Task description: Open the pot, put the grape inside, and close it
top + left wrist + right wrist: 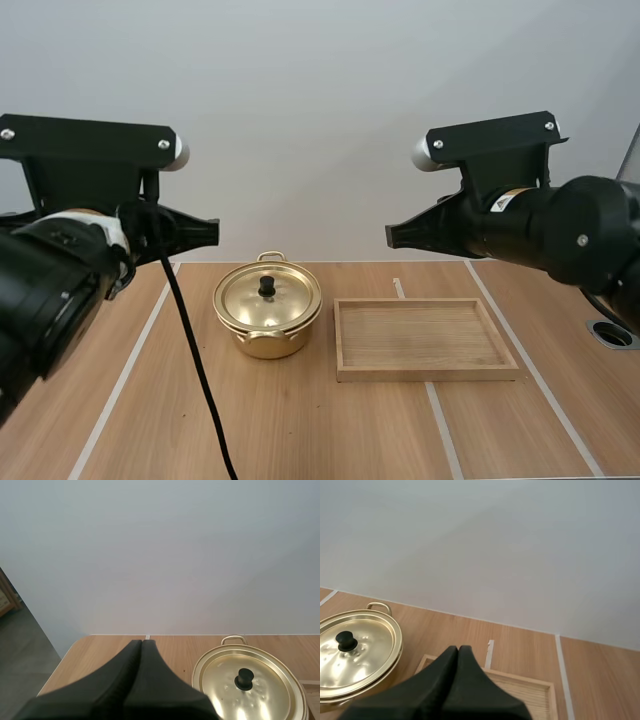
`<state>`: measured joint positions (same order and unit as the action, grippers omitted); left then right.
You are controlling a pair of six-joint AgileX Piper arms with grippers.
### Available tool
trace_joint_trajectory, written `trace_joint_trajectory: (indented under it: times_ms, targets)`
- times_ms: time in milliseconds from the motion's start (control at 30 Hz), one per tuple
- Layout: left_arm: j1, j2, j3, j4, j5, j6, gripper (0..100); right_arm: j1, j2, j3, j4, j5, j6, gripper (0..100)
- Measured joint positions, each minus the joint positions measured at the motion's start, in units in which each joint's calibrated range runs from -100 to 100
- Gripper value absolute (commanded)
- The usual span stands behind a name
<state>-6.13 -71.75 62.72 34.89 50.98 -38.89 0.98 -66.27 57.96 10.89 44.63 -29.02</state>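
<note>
Gold-coloured thin metal makes the pot (267,345) look light, stiff and slick, so I judge the small black knob (267,287) at the middle of its lid (285,300) the surest hold, pinched from straight above. The pot sits lidded on the table (300,430), just left of the wooden tray (425,372). The left gripper (141,645) and right gripper (458,650) hang above the table, fingers pressed together as one wedge and gripping nothing, the left on the pot's left, the right on the tray's side.

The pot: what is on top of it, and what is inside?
A gold lid with a black knob sits on the pot, closing it. The inside is hidden by the lid.
</note>
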Motion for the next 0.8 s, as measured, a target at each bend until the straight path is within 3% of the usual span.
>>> trace_joint_trajectory:
  times_ms: [500,733,767,800]
  targets:
    - [0.00,-18.91,13.02,2.03,6.64,-0.29,0,0.00,-20.38,16.26,-3.72,3.36,2.77,0]
    - [0.00,-21.16,13.84,2.44,6.44,-0.29,0,0.00,-21.96,17.03,-4.02,3.35,2.77,0]
    - [0.00,-22.81,15.07,2.68,4.41,-0.29,0,0.00,-22.79,17.20,-4.03,3.35,2.77,0]
    - [0.06,-23.74,21.35,3.46,-5.68,-0.38,0,0.00,-24.64,17.98,-6.91,2.38,2.77,0]
